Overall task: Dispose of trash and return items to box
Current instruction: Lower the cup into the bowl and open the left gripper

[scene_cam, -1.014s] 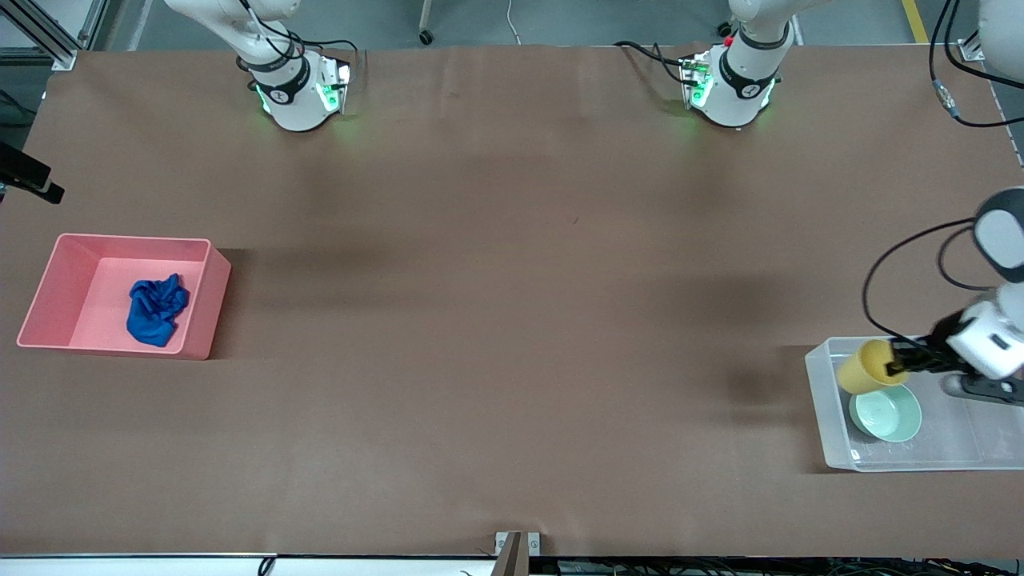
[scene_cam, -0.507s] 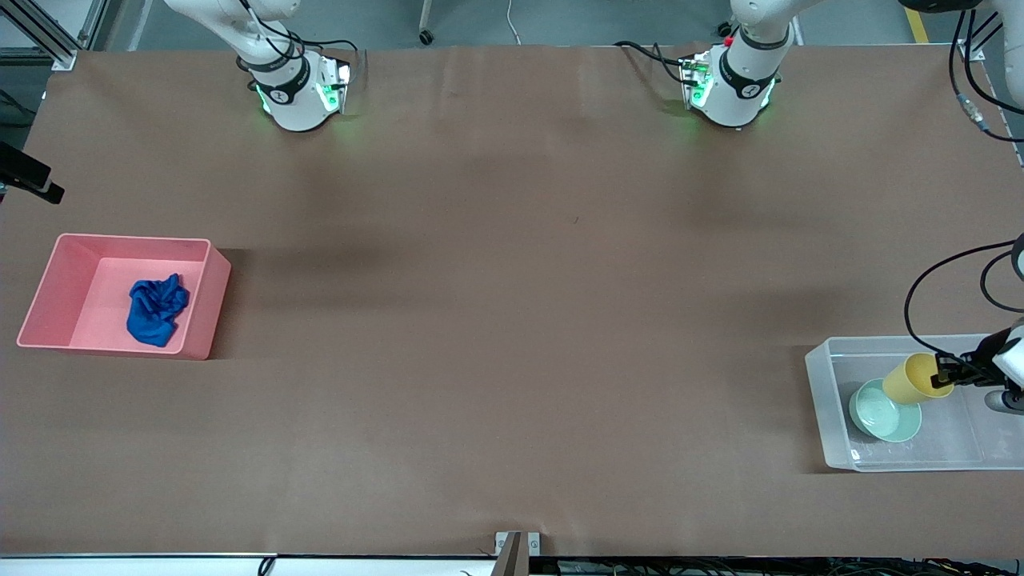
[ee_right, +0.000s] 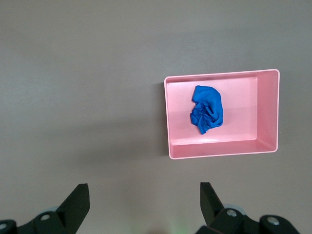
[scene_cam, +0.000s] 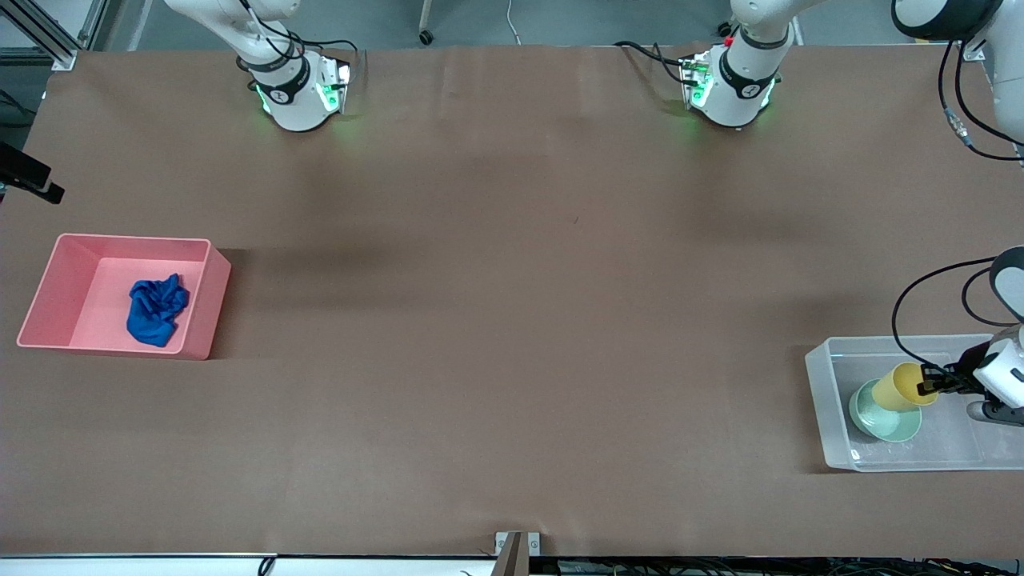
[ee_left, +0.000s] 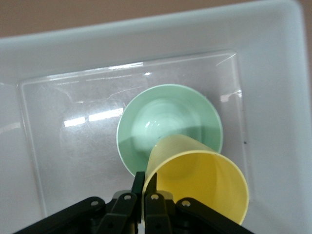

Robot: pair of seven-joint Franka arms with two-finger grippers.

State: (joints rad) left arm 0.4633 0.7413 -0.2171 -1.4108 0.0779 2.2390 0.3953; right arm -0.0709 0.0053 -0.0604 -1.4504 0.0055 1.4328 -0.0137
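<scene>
I had the left gripper [scene_cam: 928,386] pinched shut on the yellow cup's [scene_cam: 898,386] rim, tilted over the green bowl [scene_cam: 880,416] inside the clear box [scene_cam: 824,400], ready for stacking. My right gripper [ee_right: 144,195] waited with its jaws wide apart and empty, high over the table, since the blue trash [scene_cam: 156,310] below it already lay in the pink bin [scene_cam: 48,280].

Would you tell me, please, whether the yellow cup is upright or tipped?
Tipped. The yellow cup leans in the left gripper, its jaws pinching the rim, over the green bowl inside the clear box.

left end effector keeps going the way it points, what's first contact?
Probably the mint-green bowl: the left end effector, shut on the yellow cup, points down into the clear box. The tilted cup likely touches first; depth unclear.
</scene>
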